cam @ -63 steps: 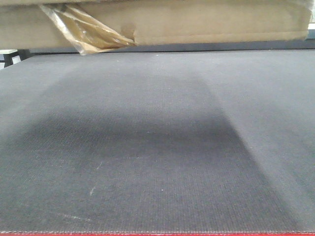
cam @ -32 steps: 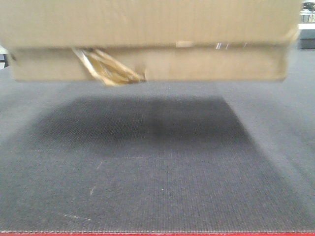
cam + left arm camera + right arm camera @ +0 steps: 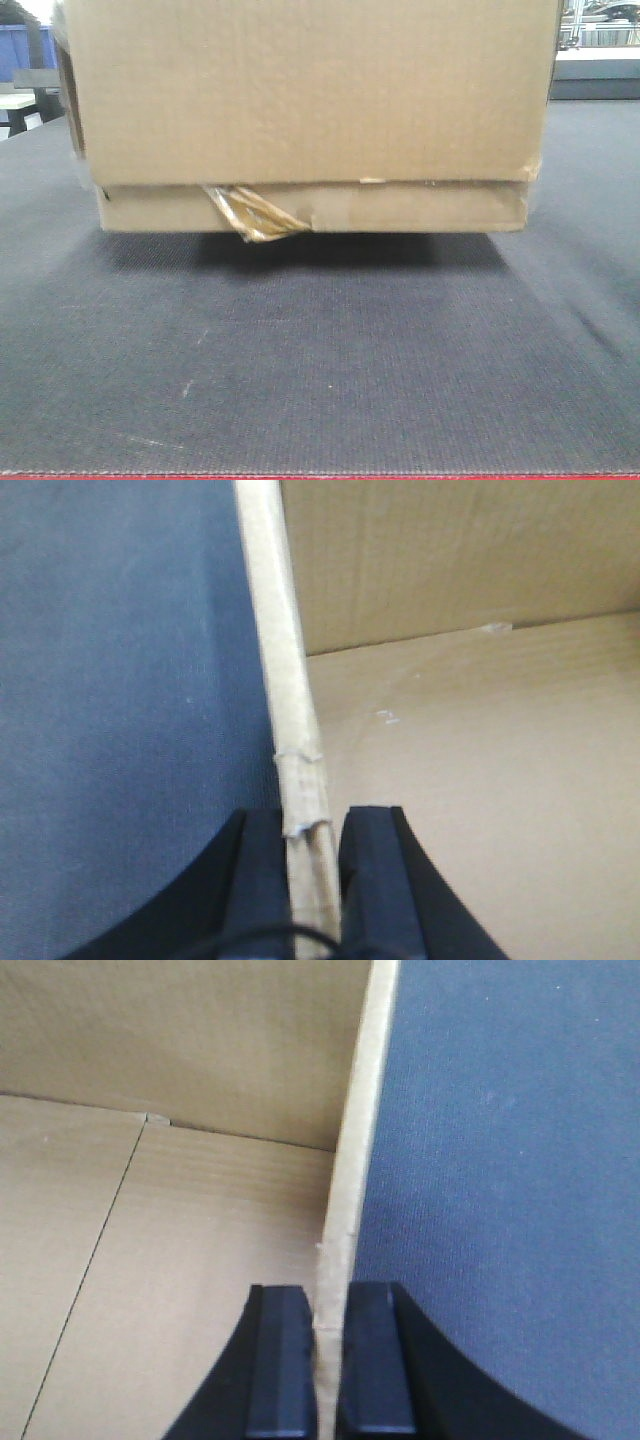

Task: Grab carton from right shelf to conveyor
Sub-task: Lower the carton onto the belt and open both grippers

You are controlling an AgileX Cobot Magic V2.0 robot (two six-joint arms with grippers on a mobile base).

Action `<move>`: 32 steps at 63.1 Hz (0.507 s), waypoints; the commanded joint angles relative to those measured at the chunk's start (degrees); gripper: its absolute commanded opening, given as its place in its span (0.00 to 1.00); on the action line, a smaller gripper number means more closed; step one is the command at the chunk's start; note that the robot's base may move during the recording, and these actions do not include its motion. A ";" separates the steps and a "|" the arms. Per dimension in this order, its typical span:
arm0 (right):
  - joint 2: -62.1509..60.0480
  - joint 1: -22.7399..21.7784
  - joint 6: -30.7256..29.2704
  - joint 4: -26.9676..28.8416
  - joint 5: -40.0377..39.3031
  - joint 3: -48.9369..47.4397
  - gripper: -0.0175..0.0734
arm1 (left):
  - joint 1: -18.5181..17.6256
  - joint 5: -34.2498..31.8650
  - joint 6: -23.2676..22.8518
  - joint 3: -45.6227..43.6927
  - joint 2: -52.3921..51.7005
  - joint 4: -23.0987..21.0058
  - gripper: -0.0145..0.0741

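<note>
Fingers [image 3: 265,880] of the left gripper [image 3: 312,825] and right gripper [image 3: 328,1300] pinch opposite side walls of the open carton [image 3: 310,100], low on or over the conveyor [image 3: 320,360], back from its red front edge.

You cannot see the top of the carton [image 3: 310,100]; the picture's upper edge cuts it off. The carton hides the far middle of the conveyor [image 3: 320,350]. A dark shadow lies under the carton, so you cannot tell if it touches the conveyor. The left gripper [image 3: 312,825] and right gripper [image 3: 328,1295] show only fingertips; the bottom edges cut off the rest.
</note>
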 commanded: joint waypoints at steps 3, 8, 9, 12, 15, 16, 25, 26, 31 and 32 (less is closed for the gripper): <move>0.19 -0.15 -0.99 -0.45 -3.07 -0.38 0.39 | -0.02 -2.39 0.57 -0.27 0.38 -0.25 0.34; 0.19 -0.15 -0.99 -0.45 -3.17 -0.49 0.57 | -0.02 -2.36 0.57 -0.27 0.38 -0.25 0.52; 0.19 -0.15 -0.99 -0.45 -3.17 -0.49 0.61 | -0.02 -2.36 0.57 -0.27 0.38 -0.14 0.56; 0.06 -0.15 -0.99 -0.45 -3.17 -0.49 0.72 | -0.02 -2.24 0.57 -0.27 0.38 -0.14 0.68; -0.31 -0.15 -0.99 -0.45 -3.06 -0.49 0.80 | -0.02 -1.86 0.57 -0.27 0.28 -0.32 0.78; -0.58 -0.15 -0.99 -0.45 -2.76 -0.49 0.82 | -0.02 -1.77 0.57 -0.27 0.13 -0.50 0.80; -3.05 -0.36 -0.99 -0.45 -0.38 -0.49 0.80 | -0.02 -0.16 0.57 -0.27 -2.50 -1.33 0.84; -3.47 -0.36 -0.99 -0.45 -0.13 -0.49 0.79 | -0.02 -0.04 0.57 -0.27 -3.16 -1.32 0.84; -5.71 -0.75 -0.99 -0.45 0.80 -0.49 0.76 | -0.02 0.44 0.57 -0.27 -5.83 -1.32 0.84; -6.16 -0.74 -0.99 -0.45 1.17 -0.49 0.75 | -0.02 0.60 0.57 -0.27 -6.45 -1.49 0.84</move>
